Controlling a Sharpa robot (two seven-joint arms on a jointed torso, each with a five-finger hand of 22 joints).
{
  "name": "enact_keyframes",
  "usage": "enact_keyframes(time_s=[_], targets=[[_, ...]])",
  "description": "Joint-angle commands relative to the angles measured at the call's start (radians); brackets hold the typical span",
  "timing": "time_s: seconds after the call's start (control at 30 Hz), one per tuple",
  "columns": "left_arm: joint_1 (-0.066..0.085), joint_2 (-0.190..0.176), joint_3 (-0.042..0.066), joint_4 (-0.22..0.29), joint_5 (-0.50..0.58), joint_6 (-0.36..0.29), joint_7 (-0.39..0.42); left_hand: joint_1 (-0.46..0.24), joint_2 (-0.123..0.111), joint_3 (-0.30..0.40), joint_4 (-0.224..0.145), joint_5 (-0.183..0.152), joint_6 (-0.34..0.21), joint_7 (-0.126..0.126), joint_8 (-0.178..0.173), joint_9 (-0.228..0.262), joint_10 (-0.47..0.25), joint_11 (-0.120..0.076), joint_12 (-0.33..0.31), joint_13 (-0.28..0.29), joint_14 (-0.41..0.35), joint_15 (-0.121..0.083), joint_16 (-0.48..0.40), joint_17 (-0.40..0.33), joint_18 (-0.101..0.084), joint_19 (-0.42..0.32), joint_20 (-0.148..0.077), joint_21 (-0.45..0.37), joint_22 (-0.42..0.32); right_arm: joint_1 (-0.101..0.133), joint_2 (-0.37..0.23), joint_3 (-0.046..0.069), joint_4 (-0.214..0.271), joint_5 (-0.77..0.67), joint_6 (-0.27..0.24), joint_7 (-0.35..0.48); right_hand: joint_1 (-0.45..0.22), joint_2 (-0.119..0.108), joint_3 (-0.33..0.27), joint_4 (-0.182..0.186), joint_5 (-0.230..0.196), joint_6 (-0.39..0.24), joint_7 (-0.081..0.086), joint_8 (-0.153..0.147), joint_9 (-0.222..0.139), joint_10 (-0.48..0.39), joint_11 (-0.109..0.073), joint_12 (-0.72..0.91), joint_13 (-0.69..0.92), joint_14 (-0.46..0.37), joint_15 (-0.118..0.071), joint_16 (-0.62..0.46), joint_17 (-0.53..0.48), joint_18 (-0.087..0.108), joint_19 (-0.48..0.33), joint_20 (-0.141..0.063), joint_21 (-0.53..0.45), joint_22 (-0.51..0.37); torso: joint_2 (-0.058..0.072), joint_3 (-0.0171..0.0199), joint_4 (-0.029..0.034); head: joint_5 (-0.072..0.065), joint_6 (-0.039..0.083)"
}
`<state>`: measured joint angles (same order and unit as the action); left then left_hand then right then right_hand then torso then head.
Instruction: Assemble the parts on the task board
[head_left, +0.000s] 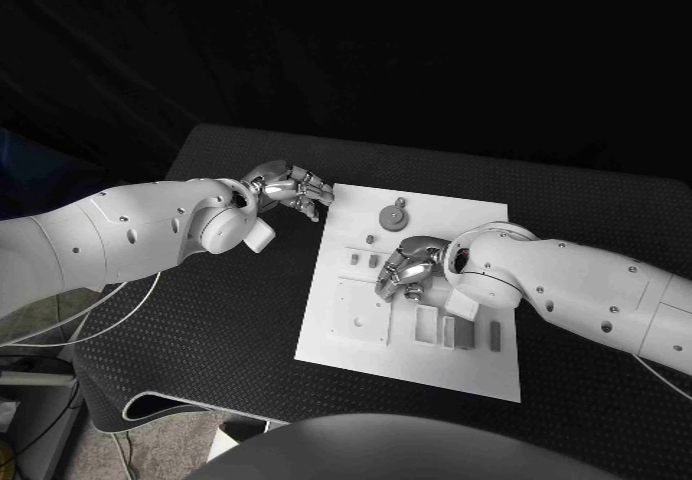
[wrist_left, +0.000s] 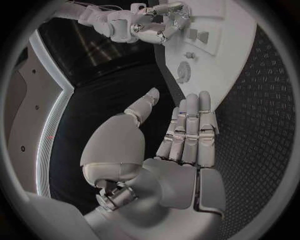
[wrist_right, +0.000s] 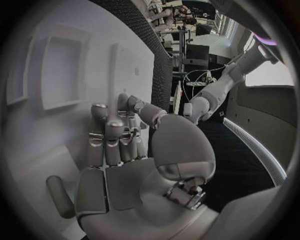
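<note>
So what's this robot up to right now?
It is working at a white board with small parts on a black table. Its right hand is low over the middle of the board; whether it holds a part cannot be told. Its left hand hangs empty by the board's far left corner, near a round part.

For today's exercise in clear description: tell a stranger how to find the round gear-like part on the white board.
Start at the white task board in the middle of the black table. Go to its far edge, near the left hand. The round part lies there beside a small knob-like part, well beyond the right hand; its other neighbours are small rectangular blocks, while it is a disc.
</note>
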<state>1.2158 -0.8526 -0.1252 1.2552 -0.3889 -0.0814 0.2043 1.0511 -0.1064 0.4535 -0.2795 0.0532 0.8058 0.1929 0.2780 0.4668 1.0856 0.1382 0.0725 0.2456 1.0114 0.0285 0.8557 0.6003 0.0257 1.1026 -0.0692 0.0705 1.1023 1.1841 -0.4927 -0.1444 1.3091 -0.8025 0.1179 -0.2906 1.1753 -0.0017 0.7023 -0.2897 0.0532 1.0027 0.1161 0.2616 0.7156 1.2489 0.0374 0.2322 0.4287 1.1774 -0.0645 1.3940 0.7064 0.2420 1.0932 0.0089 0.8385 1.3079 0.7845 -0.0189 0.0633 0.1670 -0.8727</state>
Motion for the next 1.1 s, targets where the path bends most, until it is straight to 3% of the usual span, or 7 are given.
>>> enact_keyframes(time_s=[0.03, 1.1], targets=[[0.001, 0.002, 0.001, 0.002, 0.0, -0.002, 0.009, -0.001, 0.002, -0.001, 0.0, -0.003, 0.0, 0.006, 0.006, -0.001, -0.005, 0.0, -0.001, -0.001, 0.009, 0.0, 0.003, 0.001, 0.013, 0.006, -0.001, -0.001, -0.002, -0.017, -0.008, -0.015, -0.021, -0.047, -0.006, -0.076, -0.006, 0.0, 0.001, -0.005, -0.003, 0.002, 0.005, 0.001, 0.002, -0.004, 0.003, 0.005, 0.001, -0.002, -0.006, 0.003, 0.001, 0.02, -0.004, -0.002, 0.003, 0.02, 0.0, -0.0001, -0.0004, 0.0, 0.0], [0.001, 0.003, 0.001, 0.0, 0.0, -0.003, 0.01, 0.001, 0.002, 0.0, -0.001, -0.003, 0.0, 0.004, 0.007, -0.001, -0.004, 0.0, -0.001, -0.001, 0.009, 0.0, 0.003, 0.001, 0.013, 0.006, 0.0, -0.001, -0.002, -0.017, -0.016, -0.015, -0.01, -0.05, -0.01, -0.076, -0.006, -0.001, 0.001, -0.005, -0.003, 0.002, 0.004, 0.002, 0.005, -0.003, 0.002, 0.006, 0.003, 0.0, -0.007, 0.004, 0.001, 0.02, -0.002, -0.003, 0.005, 0.02, 0.0, 0.0, 0.0004, -0.008, 0.0]])
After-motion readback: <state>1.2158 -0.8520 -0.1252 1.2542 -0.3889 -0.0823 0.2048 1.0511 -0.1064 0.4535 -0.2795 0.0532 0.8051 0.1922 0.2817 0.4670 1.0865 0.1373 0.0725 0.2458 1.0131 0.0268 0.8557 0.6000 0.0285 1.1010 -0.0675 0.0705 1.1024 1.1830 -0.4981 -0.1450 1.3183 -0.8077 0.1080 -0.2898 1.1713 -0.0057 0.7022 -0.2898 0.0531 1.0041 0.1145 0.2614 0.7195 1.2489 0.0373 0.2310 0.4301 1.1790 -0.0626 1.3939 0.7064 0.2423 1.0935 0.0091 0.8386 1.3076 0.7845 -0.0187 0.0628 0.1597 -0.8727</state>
